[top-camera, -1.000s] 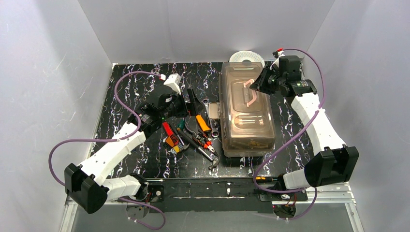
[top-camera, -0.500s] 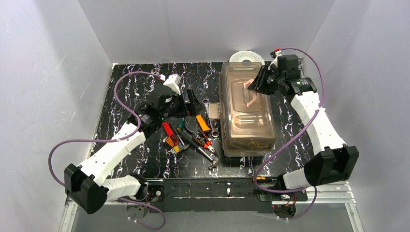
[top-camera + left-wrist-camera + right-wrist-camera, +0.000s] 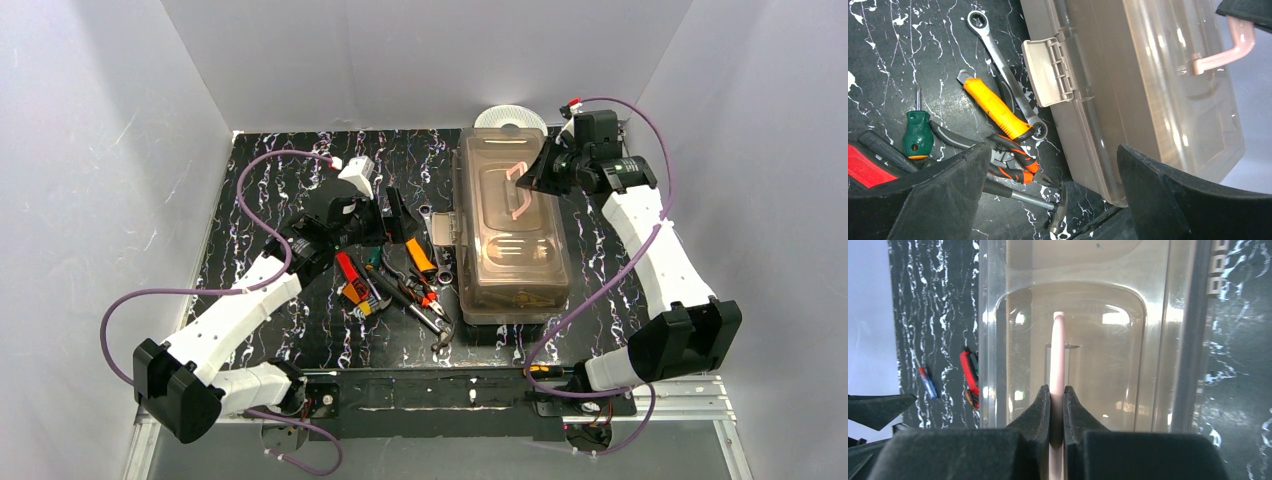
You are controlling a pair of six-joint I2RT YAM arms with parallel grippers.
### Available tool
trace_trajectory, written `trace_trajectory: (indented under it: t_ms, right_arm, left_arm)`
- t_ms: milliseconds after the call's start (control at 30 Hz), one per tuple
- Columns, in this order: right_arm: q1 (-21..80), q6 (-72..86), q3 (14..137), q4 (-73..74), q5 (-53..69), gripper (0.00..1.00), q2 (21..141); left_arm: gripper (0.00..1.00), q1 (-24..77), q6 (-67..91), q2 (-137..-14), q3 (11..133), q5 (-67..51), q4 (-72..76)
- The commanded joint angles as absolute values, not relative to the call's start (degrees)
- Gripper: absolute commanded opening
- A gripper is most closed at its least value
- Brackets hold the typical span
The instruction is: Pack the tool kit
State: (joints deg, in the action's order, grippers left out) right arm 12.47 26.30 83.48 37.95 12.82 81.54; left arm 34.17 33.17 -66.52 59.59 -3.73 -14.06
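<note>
The smoky-brown toolbox (image 3: 510, 250) stands right of centre with its lid down. My right gripper (image 3: 535, 172) is shut on the raised cream lid handle (image 3: 519, 195), and the right wrist view shows the handle (image 3: 1057, 350) pinched between both pads (image 3: 1057, 395). My left gripper (image 3: 397, 212) is open and empty, above the tools left of the box (image 3: 1052, 150). On the mat lie a hammer (image 3: 1048, 204), red pliers (image 3: 1013, 160), a green screwdriver (image 3: 916, 135), an orange knife (image 3: 993, 107) and a ratchet wrench (image 3: 1003, 75). The box's side latch (image 3: 1050, 72) sticks out towards them.
A round white spool (image 3: 510, 118) stands behind the toolbox by the back wall. A red-handled tool (image 3: 350, 275) lies at the left of the tool pile. White walls close in the black marbled mat (image 3: 280, 190) on three sides.
My right gripper has stayed nearly in place and closed on the lid handle. The left arm has barely moved.
</note>
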Motion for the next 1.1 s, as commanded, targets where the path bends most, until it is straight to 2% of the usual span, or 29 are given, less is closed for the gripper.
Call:
trace_trajectory:
  t_ms: [0, 167, 367, 600, 800, 1067]
  right_arm:
    - [12.4, 25.1, 93.1, 41.2, 11.1, 0.01, 79.4]
    - [9.7, 24.6, 96.8, 43.4, 12.1, 0.01, 77.7]
    - [5.9, 23.9, 95.8, 43.7, 13.7, 0.01, 75.9]
    - [2.6, 25.3, 90.0, 39.0, 21.4, 0.01, 74.1]
    - [1.4, 25.4, 89.1, 38.3, 23.4, 0.01, 74.5]
    - [0.6, 25.4, 87.6, 37.2, 25.0, 0.01, 74.5]
  left_arm:
    - [0.98, 33.7, 32.7, -65.2, 59.5, -3.2, -15.2]
    - [0.98, 33.7, 34.3, -65.5, 59.2, -4.7, -14.0]
    - [0.98, 35.3, 41.8, -69.5, 54.4, -9.7, -10.6]
    - [0.96, 40.8, 44.8, -75.4, 53.1, -7.8, -8.7]
    - [0.95, 43.1, 43.6, -78.9, 55.2, -5.9, -8.9]
    - [0.86, 44.3, 43.8, -84.5, 56.0, -6.4, -6.0]
